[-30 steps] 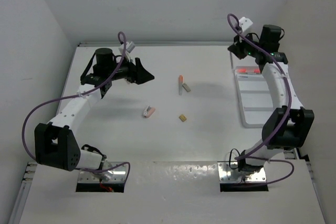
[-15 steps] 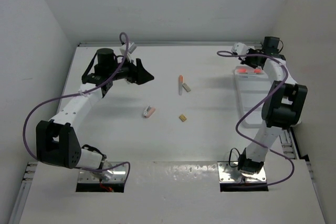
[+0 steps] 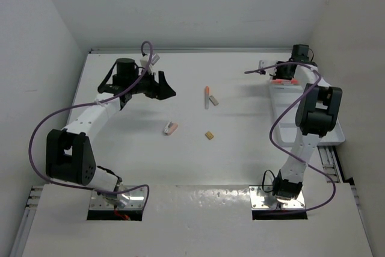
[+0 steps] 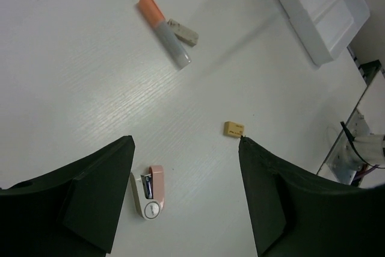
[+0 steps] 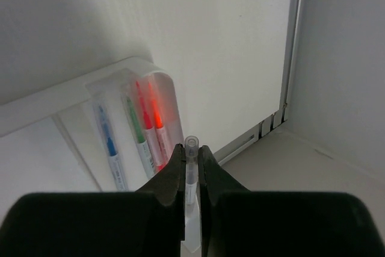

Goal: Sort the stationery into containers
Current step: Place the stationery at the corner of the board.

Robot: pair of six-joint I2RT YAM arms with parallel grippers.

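Pinching a pale pen (image 5: 192, 144), the right gripper (image 5: 191, 152) should lower it parallel to the tray (image 5: 66, 97)'s pens (image 5: 146, 126) before letting go; the left gripper (image 4: 185, 142) hangs spread.

Pen (image 5: 191, 142): was mostly hidden inside the right gripper (image 5: 191, 151), colour unclear.
Tray (image 4: 325, 10): was cut off by the left wrist view's top edge.

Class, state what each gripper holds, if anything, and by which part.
Right gripper pinches a pale pen near one end, which juts out. Left gripper, open, holds nothing.

The right pincer (image 5: 191, 150) and its pen (image 5: 191, 176) have reached the tray's (image 5: 60, 96) far end.
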